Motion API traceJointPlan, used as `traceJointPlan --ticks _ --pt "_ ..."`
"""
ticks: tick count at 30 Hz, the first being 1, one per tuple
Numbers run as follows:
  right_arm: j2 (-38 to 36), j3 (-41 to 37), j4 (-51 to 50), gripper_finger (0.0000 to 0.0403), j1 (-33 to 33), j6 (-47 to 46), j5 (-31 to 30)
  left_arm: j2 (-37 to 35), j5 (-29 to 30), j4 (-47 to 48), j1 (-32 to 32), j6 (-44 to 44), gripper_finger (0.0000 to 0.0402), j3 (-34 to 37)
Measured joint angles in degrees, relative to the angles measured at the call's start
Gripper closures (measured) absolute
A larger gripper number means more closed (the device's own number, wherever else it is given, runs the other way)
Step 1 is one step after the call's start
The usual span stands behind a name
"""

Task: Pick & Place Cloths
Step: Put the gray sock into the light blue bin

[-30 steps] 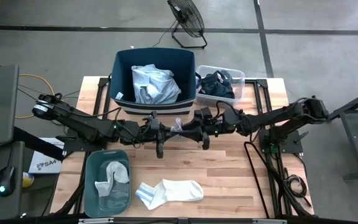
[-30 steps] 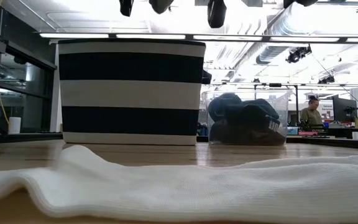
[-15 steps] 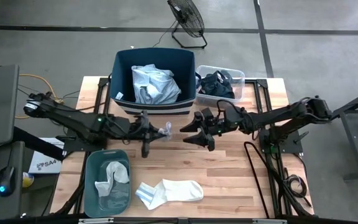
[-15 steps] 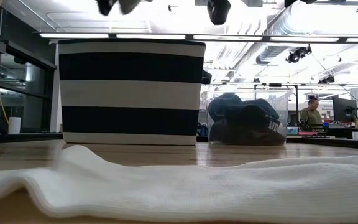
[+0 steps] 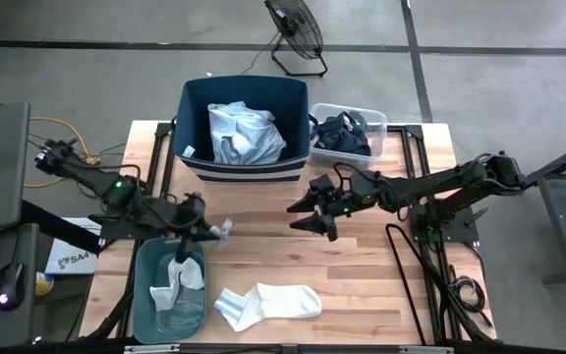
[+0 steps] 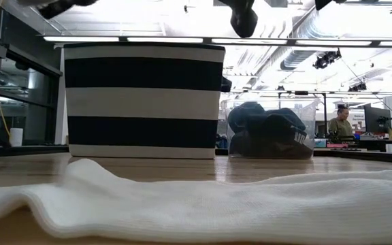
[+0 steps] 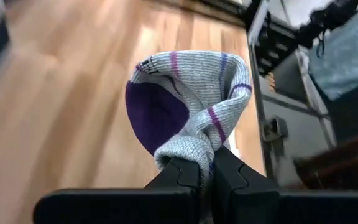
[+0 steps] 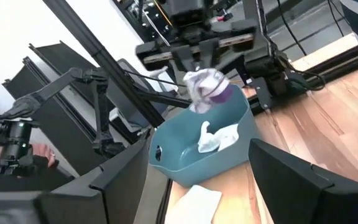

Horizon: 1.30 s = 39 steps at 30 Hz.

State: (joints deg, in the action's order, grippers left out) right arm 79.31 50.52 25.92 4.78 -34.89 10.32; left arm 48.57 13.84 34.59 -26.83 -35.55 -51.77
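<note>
Grey purple-striped sock point(image 7: 188, 106): pinched between closed fingers of left gripper point(image 5: 207, 232), held just above far rim of teal tub point(image 5: 143, 264). Right gripper point(image 5: 308, 214): spread open, empty, positioned mid-table.

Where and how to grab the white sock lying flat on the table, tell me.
Grip the white sock at its striped cuff end, the end nearest the teal tub, coming straight down from above. It lies flat and alone on the wood, so pinching the cuff should lift it cleanly. The right gripper is open and empty; the left gripper holds a grey sock.
</note>
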Motion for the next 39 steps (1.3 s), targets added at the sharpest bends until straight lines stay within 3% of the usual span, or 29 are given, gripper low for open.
traceJointPlan --ticks 15,21,32,39 --pt "0.02 0.0 -3.67 0.0133 0.0 0.47 -0.12 0.49 -12.24 15.91 -14.53 -25.35 0.0399 0.03" --pt "0.02 0.0 -6.07 0.0133 -0.02 0.66 -0.54 2.36 -14.59 20.69 -18.52 -33.02 0.0399 0.03" --pt "0.03 0.01 -9.37 0.0133 -0.02 0.66 -1.63 13.9 -21.44 20.59 -19.76 -35.17 0.0399 0.03" --pt "0.04 0.0 -9.44 0.0133 -0.02 0.66 -1.35 20.17 -23.79 14.93 -19.78 -33.29 0.0399 0.03"
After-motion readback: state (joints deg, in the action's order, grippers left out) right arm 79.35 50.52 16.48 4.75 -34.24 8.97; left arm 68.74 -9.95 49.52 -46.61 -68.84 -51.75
